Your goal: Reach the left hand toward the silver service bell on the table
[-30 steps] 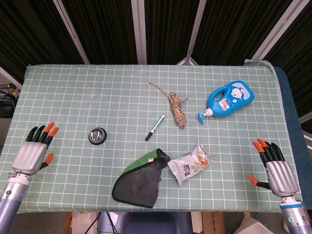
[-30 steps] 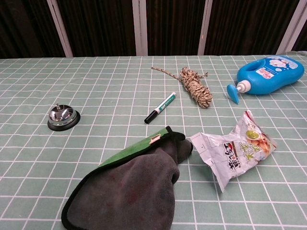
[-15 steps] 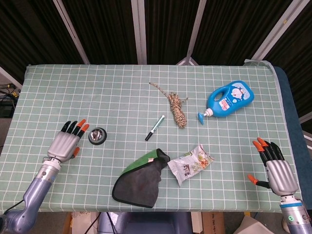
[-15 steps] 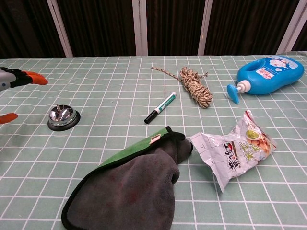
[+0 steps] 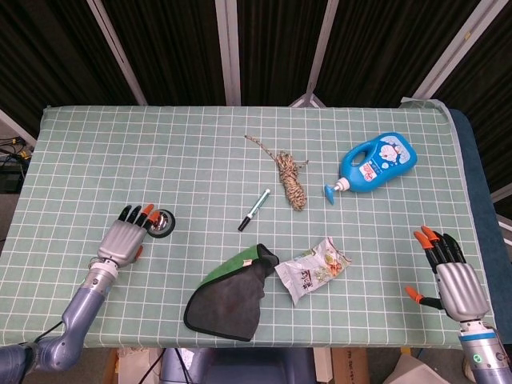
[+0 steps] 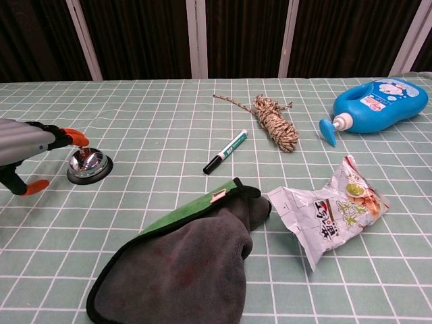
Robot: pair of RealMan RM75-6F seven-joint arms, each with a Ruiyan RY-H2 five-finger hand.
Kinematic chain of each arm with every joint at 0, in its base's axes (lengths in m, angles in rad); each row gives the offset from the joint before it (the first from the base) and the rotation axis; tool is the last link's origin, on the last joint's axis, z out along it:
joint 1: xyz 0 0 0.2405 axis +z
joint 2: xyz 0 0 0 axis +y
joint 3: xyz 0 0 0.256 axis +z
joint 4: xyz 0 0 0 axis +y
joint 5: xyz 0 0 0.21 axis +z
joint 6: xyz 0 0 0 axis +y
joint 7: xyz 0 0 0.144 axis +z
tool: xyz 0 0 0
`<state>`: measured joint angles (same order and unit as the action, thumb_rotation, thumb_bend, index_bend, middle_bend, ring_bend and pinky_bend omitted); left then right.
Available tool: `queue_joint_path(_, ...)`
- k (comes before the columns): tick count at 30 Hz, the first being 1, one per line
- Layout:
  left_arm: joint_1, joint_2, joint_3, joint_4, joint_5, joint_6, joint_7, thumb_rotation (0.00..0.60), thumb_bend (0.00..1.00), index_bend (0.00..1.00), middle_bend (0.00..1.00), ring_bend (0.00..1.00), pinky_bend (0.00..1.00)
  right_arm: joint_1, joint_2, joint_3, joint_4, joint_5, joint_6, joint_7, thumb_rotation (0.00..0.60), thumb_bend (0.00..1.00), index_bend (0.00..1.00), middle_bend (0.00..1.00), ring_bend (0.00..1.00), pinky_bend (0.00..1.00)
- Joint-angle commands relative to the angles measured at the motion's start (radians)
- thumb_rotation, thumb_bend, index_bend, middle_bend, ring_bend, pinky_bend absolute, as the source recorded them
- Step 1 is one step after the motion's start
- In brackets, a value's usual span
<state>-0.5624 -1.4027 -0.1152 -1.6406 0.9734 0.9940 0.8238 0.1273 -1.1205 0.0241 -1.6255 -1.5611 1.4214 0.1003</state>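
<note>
Overhead head view; low, nearer chest view.

On the table [image 5: 96, 144] there are 1 bell [image 5: 162, 222], 1 pen [image 5: 254, 210], 1 bundle of rope [image 5: 289, 178], 1 blue bottle [image 5: 378, 163], 1 snack bag [image 5: 313, 269], 1 dark cloth [image 5: 230, 296], and 2 robot hands, the left hand [image 5: 126, 238] and the right hand [image 5: 452, 276].
</note>
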Motion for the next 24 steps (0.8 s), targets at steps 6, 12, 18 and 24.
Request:
queue_joint_path(6, -0.007, -0.027, 0.045, 0.048, -0.01, -0.001, 0.001, 0.6, 0.59, 0.0, 0.0, 0.0, 0.0, 0.0, 0.002, 0.001, -0.003, 0.006, -0.004, 0.019, 0.6, 0.22, 0.0, 0.0, 0.0, 0.0)
queue_joint_path(12, -0.015, -0.022, 0.042, 0.051, -0.019, 0.007, -0.019, 0.6, 0.59, 0.0, 0.0, 0.0, 0.0, 0.001, 0.002, 0.0, -0.005, 0.003, -0.003, 0.022, 0.6, 0.22, 0.0, 0.0, 0.0, 0.0)
queue_joint_path(18, -0.029, -0.013, 0.013, 0.025, 0.015, 0.045, -0.051, 0.6, 0.59, 0.0, 0.0, 0.0, 0.0, 0.0, 0.002, 0.0, -0.005, 0.003, -0.003, 0.023, 0.6, 0.22, 0.0, 0.0, 0.0, 0.0)
queue_joint_path(24, -0.036, 0.013, -0.045, -0.046, 0.061, 0.111, -0.112, 0.6, 0.45, 0.0, 0.0, 0.0, 0.0, 0.0, 0.003, 0.001, -0.002, 0.004, -0.001, 0.027, 0.6, 0.22, 0.0, 0.0, 0.0, 0.0)
